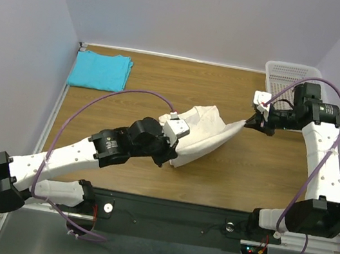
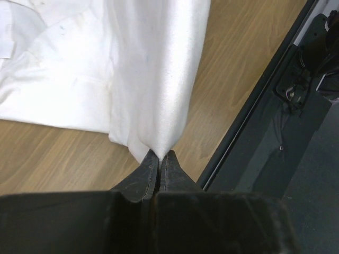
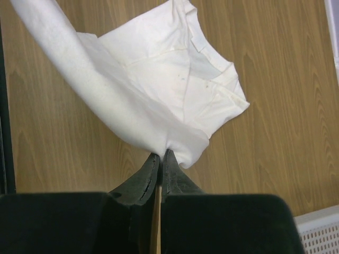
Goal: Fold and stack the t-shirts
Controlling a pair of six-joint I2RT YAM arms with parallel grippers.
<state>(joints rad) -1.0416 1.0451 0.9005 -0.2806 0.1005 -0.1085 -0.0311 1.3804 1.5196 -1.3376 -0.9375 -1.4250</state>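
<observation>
My left gripper [image 2: 159, 154] and right gripper [image 3: 160, 153] each pinch an edge of the cream shirt [image 1: 207, 133], limp, light, best gripped at corners

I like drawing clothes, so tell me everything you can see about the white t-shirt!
The cream-white t-shirt looks like soft cotton, with a neck opening, a small label inside and a few tiny dark specks. It is rumpled, not yet folded. The left pincer and the right pincer each pinch an edge, with a taut band stretched between them, while the rest lies on the wooden table.
</observation>
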